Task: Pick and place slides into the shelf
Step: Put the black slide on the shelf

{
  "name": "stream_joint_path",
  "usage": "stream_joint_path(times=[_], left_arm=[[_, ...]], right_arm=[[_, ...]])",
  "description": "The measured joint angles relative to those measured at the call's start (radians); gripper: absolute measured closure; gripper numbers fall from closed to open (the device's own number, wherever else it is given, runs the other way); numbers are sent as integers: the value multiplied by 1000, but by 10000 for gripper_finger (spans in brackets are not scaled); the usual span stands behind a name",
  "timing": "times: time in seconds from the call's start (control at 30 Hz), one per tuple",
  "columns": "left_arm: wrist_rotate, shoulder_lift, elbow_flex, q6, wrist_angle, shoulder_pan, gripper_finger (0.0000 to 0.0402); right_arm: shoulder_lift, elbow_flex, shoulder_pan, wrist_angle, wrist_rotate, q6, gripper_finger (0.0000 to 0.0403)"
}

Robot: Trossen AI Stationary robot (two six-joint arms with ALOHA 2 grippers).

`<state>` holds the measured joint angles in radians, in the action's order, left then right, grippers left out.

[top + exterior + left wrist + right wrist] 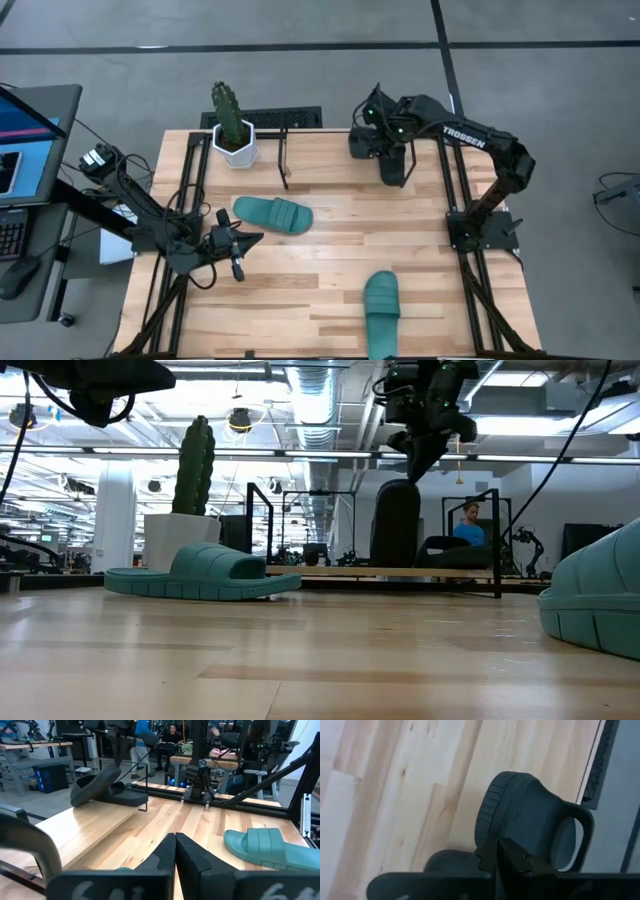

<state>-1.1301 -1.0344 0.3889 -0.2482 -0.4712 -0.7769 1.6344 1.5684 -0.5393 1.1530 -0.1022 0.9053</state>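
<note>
— Wooden table [330, 270]: where was your right gripper [498, 851]?
— Far right, fingers shut at a black slide [530, 815]'s edge by the shelf [285, 160].
— Left gripper [175, 852]?
— Pressed together, near-left of one teal slide [272, 214].

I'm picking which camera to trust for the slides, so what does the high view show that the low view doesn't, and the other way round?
Only the high view shows the keyboard and monitor off the table's left edge.

Only the low view shows a seated person in the room behind, and that the black slide stands upright under the right gripper.

Both show two teal slides, the potted cactus and the wooden table.
</note>
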Motion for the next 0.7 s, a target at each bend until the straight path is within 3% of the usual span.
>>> stream_joint_path(times=[0.7], left_arm=[[25,0,0,-79,73,-1,401]], right_arm=[[6,-2,78,74,-23,-169,403]])
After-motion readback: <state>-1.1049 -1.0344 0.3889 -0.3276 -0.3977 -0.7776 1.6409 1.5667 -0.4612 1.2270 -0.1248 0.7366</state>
